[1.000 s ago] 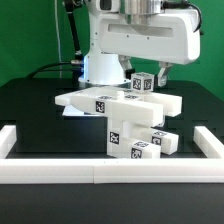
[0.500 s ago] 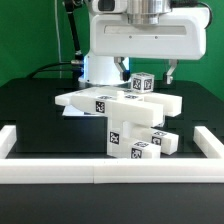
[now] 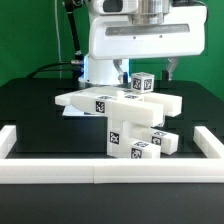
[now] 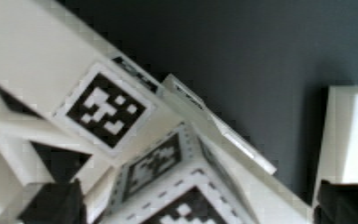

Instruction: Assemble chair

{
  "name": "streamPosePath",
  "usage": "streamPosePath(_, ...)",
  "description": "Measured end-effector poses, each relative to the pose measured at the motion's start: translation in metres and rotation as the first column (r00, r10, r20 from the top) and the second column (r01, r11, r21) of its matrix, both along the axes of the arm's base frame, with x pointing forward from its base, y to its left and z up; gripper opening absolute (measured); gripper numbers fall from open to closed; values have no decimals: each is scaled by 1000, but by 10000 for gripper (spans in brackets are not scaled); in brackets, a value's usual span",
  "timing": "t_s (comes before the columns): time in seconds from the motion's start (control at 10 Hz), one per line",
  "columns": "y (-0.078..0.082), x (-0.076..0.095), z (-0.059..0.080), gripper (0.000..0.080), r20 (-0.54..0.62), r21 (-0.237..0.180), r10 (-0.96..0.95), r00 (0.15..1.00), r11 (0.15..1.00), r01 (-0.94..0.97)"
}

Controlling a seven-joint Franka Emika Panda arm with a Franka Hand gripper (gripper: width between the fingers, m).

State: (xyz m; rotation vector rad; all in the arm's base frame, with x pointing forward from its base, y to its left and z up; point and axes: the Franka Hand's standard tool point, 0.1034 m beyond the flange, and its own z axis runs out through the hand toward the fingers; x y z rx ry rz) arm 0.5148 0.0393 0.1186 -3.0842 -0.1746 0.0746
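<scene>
White chair parts (image 3: 118, 118) stacked mid surface (image 3: 30, 110), small cube (image 3: 141, 84) on top. Hand (image 3: 147, 70) spread wide above cube, gripping nothing. Parts judged rigid, light, slick plastic; grip cube across flat opposite faces.

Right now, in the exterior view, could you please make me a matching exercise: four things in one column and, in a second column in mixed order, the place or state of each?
Things:
1. gripper
2. small cube
3. flat slab
4. border rail

Places or states:
A. lies across the foreground, apart from the pile
B. topmost piece of the pile, a tag facing the camera
C. open, above the parts, holding nothing
D. rests on the leg blocks, a tag on its upper face

Pairs: 1-C, 2-B, 3-D, 4-A
</scene>
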Motion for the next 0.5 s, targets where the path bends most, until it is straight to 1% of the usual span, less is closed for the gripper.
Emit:
streamPosePath(0.1, 0, 0, 0, 649, 2, 2, 37, 999, 999, -37)
streamPosePath(0.2, -1, 0, 0, 649, 6, 5, 127, 992, 992, -127)
streamPosePath(0.4, -2, 0, 0, 649, 15, 11, 283, 959, 959, -283)
streamPosePath(0.5, -2, 0, 0, 649, 18, 12, 327, 945, 945, -327)
